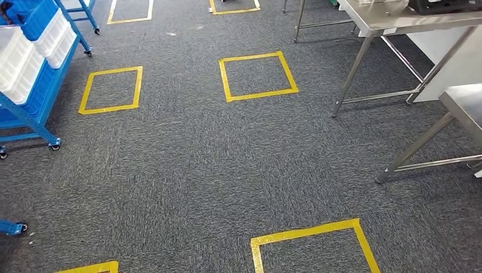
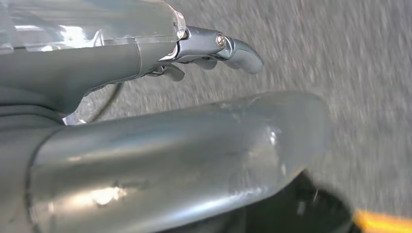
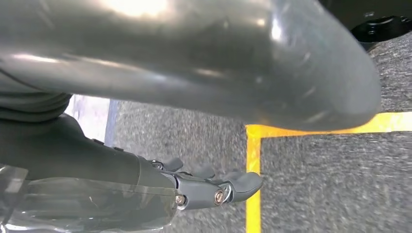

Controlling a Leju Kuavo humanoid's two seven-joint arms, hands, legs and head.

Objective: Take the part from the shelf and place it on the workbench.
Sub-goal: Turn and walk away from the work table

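Across the grey carpet floor (image 1: 187, 170) lie yellow tape squares (image 1: 258, 76), most likely standing marks for the robot, and the head view looks down over them with neither arm raised into it. At the far left stands the blue shelf (image 1: 35, 99) on castors, its racks level, with the white bins (image 1: 27, 54) sitting flat on them. The part presumably lies in one of those bins, though none is seen well enough to tell. At the right stand the steel bench (image 1: 398, 21) and a second steel surface (image 1: 463, 105) nearer by; something dark rests on the far one, too cropped to name.

Both arms appear to hang at the robot's sides, since each wrist camera looks down at carpet. The left hand (image 2: 216, 48) holds nothing, its fingers (image 2: 243, 54) loosely extended and apart from the thumb. The right hand (image 3: 214, 187) is likewise empty, fingers relaxed and spread above a yellow tape corner (image 3: 253, 145).

No writing or label can be read anywhere.

I judge the task barely begun: the shelf must be approached first.
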